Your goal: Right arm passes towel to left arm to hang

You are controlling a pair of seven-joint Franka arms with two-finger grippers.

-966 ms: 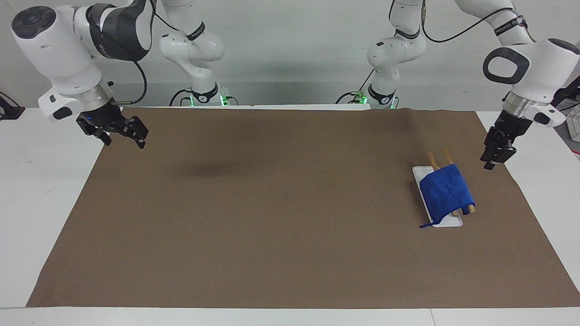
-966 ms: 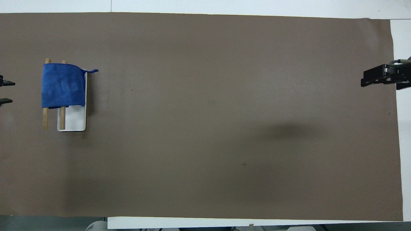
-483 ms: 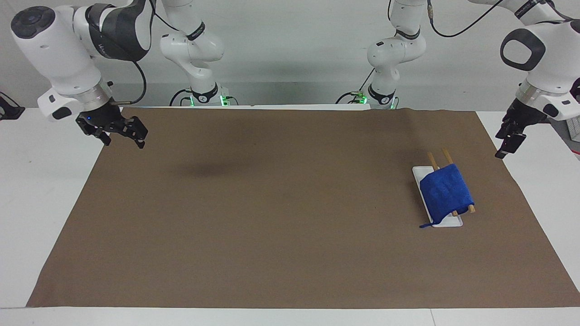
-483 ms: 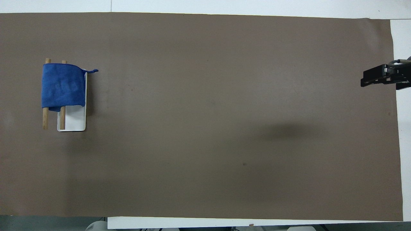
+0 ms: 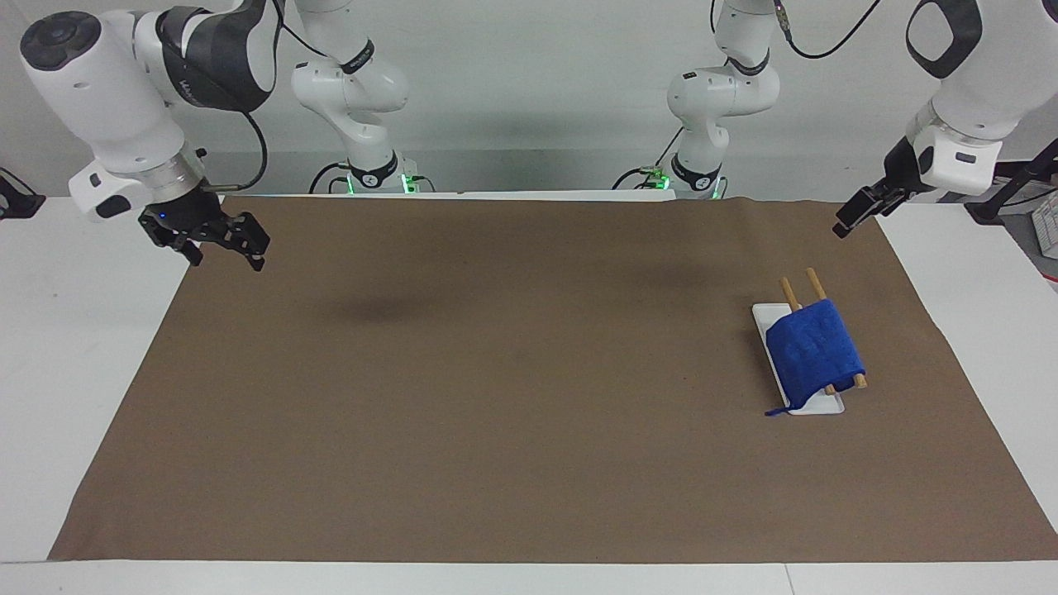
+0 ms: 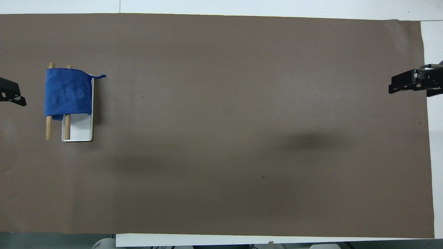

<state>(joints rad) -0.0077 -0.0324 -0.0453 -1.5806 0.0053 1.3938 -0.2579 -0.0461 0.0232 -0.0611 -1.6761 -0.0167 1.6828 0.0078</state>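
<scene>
The blue towel (image 5: 814, 355) hangs folded over two wooden rods (image 5: 814, 283) of a small rack with a white base (image 5: 829, 405), toward the left arm's end of the table. Its loop string (image 5: 773, 411) lies on the mat beside the base. The towel also shows in the overhead view (image 6: 67, 91). My left gripper (image 5: 850, 218) is up in the air over the mat's edge, apart from the towel; it also shows in the overhead view (image 6: 15, 97). My right gripper (image 5: 225, 248) is open and empty over the mat's edge at the right arm's end, and the arm waits.
A brown mat (image 5: 496, 397) covers most of the white table (image 5: 74, 347). The rack's white base (image 6: 81, 129) and rod ends (image 6: 48, 128) stick out from under the towel on the side nearer to the robots.
My left gripper has risen and swung away from beside the rack, ending higher and pointing almost straight down. The towel and the right arm have not moved.
</scene>
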